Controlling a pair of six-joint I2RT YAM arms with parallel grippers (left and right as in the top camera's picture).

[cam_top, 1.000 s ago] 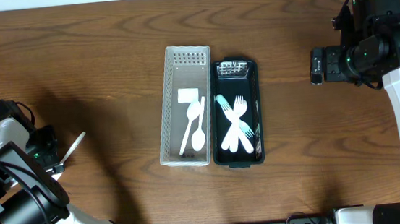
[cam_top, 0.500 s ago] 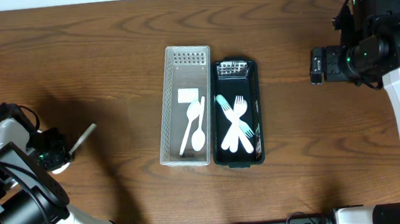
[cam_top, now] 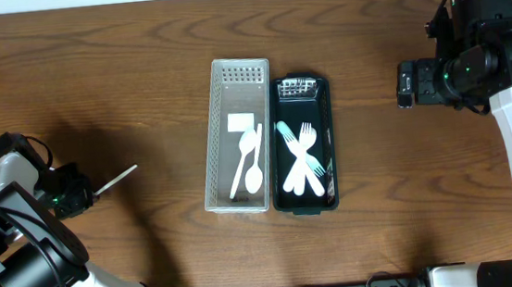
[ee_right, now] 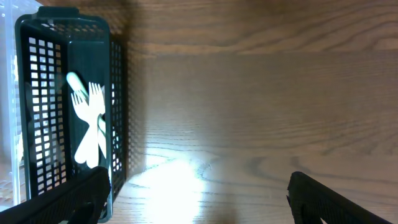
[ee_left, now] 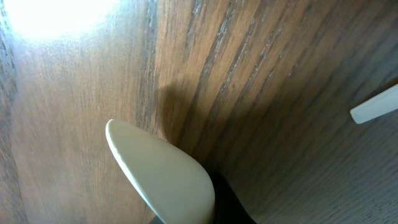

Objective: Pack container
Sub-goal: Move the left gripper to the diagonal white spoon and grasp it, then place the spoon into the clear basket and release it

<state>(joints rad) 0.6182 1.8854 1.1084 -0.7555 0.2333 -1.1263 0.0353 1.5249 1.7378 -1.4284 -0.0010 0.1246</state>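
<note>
Clenching a white plastic utensil (cam_top: 115,181): left hand (cam_top: 73,195), lower left, over the table (cam_top: 139,79). Right hand (cam_top: 405,85), upper right, released. Grey basket (cam_top: 210,152) and black basket (cam_top: 330,137), centre, side by side.

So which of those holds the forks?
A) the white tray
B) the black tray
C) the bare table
B: the forks lie crossed inside the black tray, while the white tray beside it holds only spoons.
</note>
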